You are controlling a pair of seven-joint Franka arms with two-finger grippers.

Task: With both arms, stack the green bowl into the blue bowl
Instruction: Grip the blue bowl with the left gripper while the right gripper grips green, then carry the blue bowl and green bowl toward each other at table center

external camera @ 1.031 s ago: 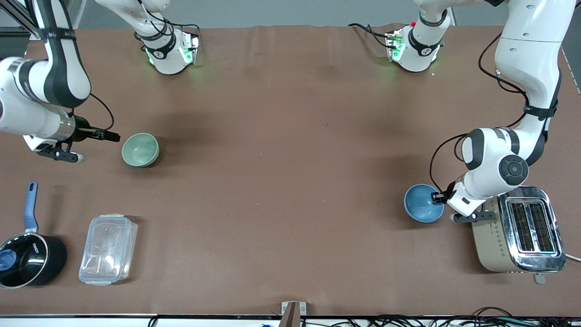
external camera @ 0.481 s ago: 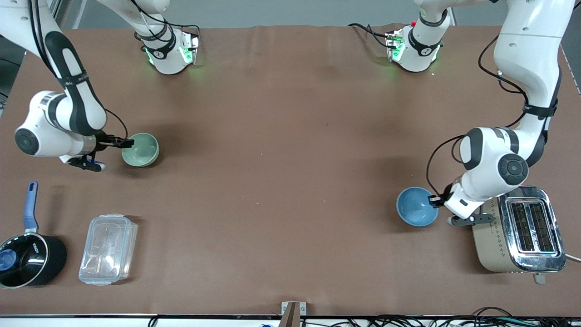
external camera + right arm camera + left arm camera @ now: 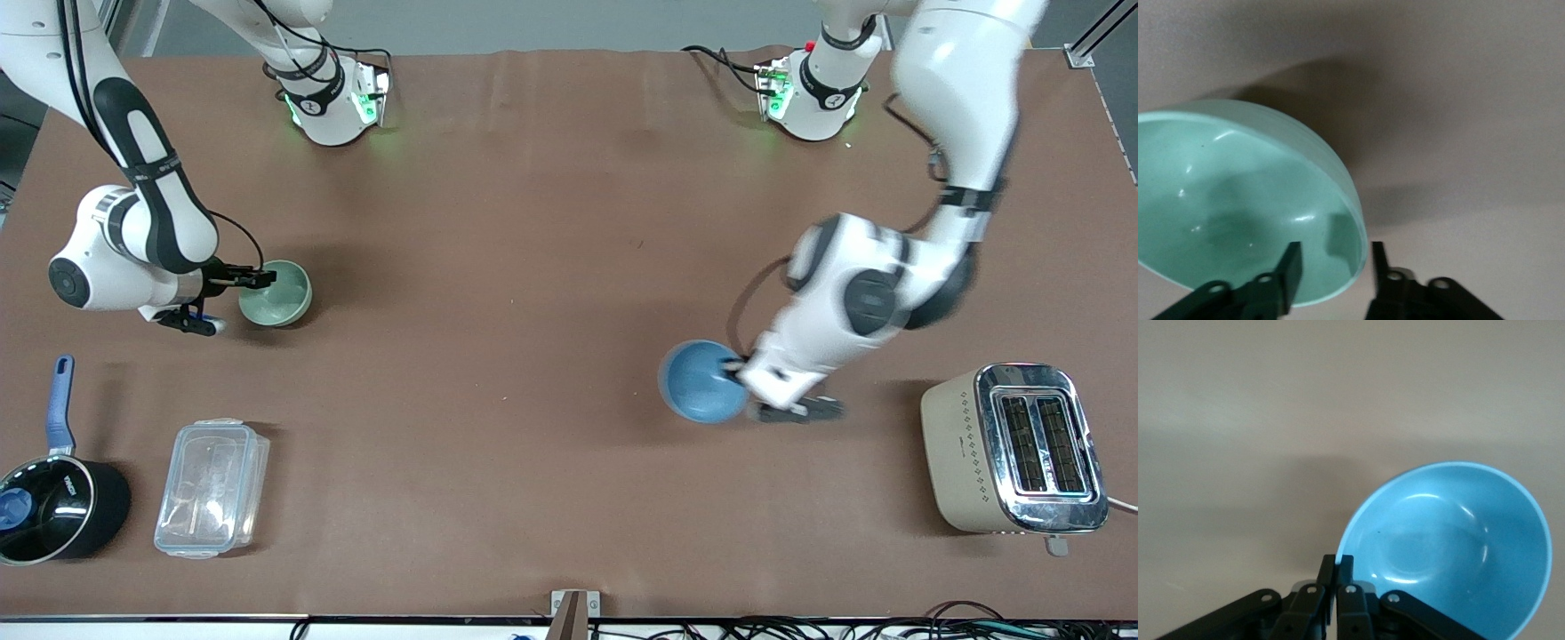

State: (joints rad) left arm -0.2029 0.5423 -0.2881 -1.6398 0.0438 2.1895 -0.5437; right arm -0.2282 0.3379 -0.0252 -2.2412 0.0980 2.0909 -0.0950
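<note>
I have the blue bowl (image 3: 702, 380) pinched by its rim in the left gripper (image 3: 736, 366); the left wrist view shows the fingers (image 3: 1337, 568) clamped tight on the edge. It hangs over the table's middle stretch, toward the left arm's end, with the toaster (image 3: 1013, 449) well apart near the corner.

The right gripper (image 3: 260, 279) sits at the green bowl (image 3: 276, 292), near the right arm's edge of the table. Its fingers (image 3: 1290, 261) straddle the rim, one inside and one outside, with a gap showing, so it's not clamped yet.

I judge this the pick-up step. Next I need to pinch the green rim, lift, and bring both bowls together mid-table.
</note>
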